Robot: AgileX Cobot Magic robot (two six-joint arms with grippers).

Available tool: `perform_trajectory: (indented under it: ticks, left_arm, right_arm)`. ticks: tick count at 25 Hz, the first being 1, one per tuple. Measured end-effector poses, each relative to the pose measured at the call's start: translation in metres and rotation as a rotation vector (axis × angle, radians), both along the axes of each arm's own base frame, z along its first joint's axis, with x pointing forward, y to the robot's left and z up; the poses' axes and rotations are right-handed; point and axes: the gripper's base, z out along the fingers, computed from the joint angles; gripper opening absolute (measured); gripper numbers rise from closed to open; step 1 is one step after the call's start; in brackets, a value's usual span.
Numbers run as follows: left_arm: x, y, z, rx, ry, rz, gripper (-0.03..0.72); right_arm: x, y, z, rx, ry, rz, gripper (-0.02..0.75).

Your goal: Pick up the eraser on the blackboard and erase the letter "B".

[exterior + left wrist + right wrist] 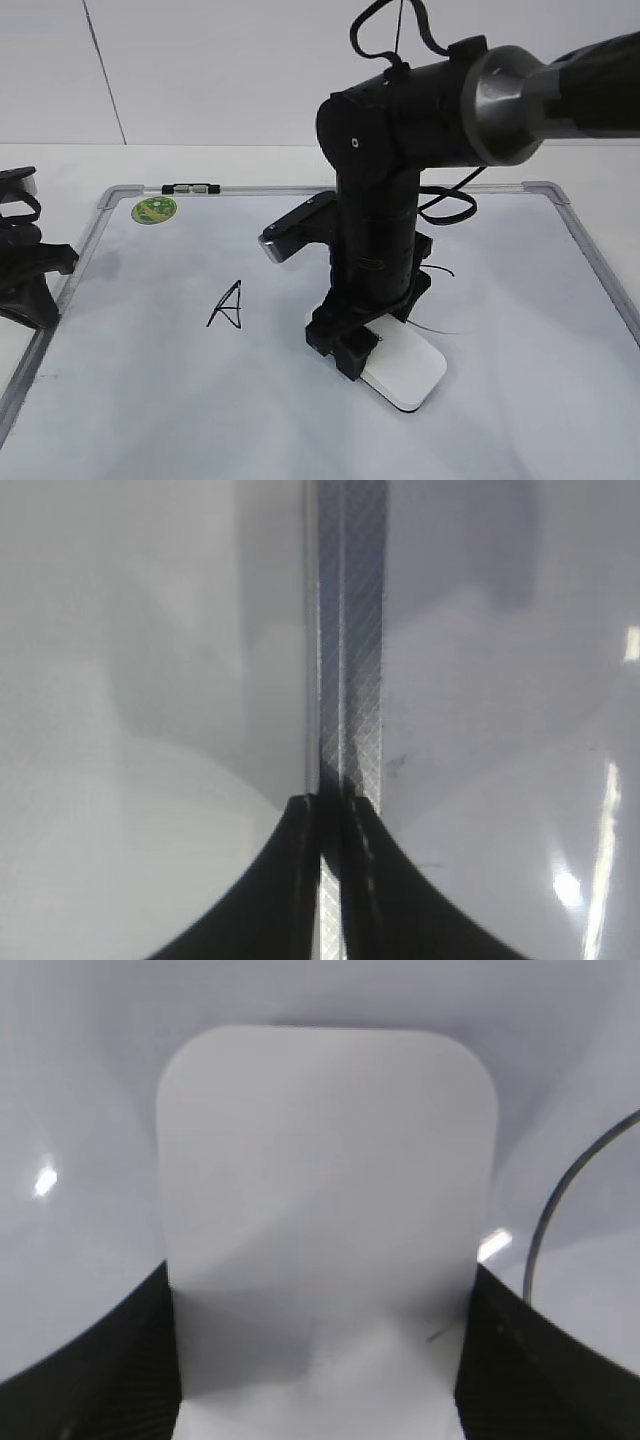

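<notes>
Right gripper point(362, 352) clamps the eraser point(408, 372) flat on the blackboard point(140, 400) right of the "A" point(227, 304) (left gripper point(330, 880) pressed together, idle); keep pressure even, strokes short.

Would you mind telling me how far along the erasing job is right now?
Done: the right gripper has closed on the eraser, its fingers at both long edges. In hand: the eraser sits flat on the blackboard, right of the A. Left: no B is visible, possibly hidden behind the arm, so I cannot confirm it is erased.
</notes>
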Motion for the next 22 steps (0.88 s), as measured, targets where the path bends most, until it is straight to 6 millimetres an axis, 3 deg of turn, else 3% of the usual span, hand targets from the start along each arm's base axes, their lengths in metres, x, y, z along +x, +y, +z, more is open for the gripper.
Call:
perform_trajectory:
  ticks: [5, 13, 22]
  left_arm:
    - [0.000, 0.000, 0.000, 0.000, 0.000, 0.000, 0.021]
    - [0.000, 0.000, 0.000, 0.000, 0.000, 0.000, 0.021]
    - [0.000, 0.000, 0.000, 0.000, 0.000, 0.000, 0.021]
  right_arm:
    - [-0.004, 0.005, 0.000, 0.010, 0.009, 0.023, 0.529]
    - [-0.036, 0.039, 0.000, 0.020, 0.021, 0.136, 0.529]
    - [-0.033, 0.042, 0.007, 0.035, 0.004, 0.133, 0.529]
